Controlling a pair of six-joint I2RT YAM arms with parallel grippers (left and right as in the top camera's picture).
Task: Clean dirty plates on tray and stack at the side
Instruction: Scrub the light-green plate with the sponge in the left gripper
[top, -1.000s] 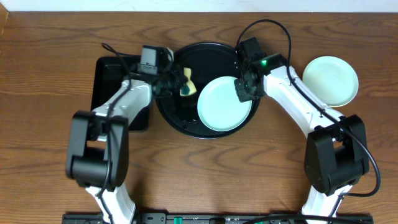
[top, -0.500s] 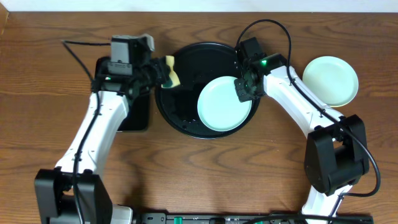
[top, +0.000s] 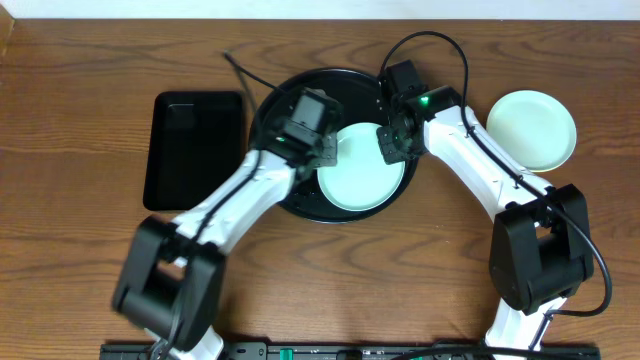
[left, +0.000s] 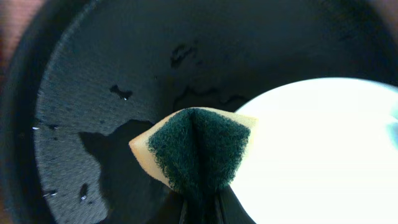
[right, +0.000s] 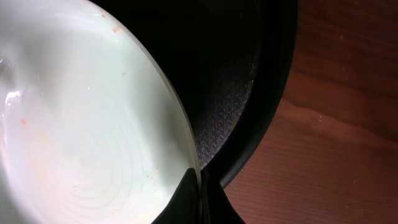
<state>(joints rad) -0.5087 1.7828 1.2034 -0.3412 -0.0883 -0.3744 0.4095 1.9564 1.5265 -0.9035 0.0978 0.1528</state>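
Left gripper (left: 202, 210), fingertips mostly cut off in its wrist view, clenched on a green-faced yellow sponge (left: 199, 149) at the left rim, contact unclear, of the light blue plate (top: 365, 172) in the round tray's (top: 340, 88) right half; right gripper (right: 199, 198) pinched that plate's right rim; pale plate (top: 531, 130) lay near the tabletop's (top: 80, 280) right edge.

1. Table (top: 80, 290): brown wood, clear grain, low satin sheen.
2. Round tray (left: 81, 81): black, looks plastic. Floor finely pebbled and matt, rim smoother. A few shiny wet spots on the floor.
3. Light blue plate (right: 81, 137): smooth, high gloss, faint concentric rings, tiny orange specks.
4. Pale plate (top: 531, 130), far right: same smooth gloss.
5. Sponge (left: 199, 149): dark green scouring face, coarse and fibrous. Yellow foam body, matt.
6. Rectangular tray (top: 195, 150), left: black, smooth, mild sheen.
7. Right arm (top: 470, 150), left arm (top: 245, 195): smooth white shells, matt black joints.
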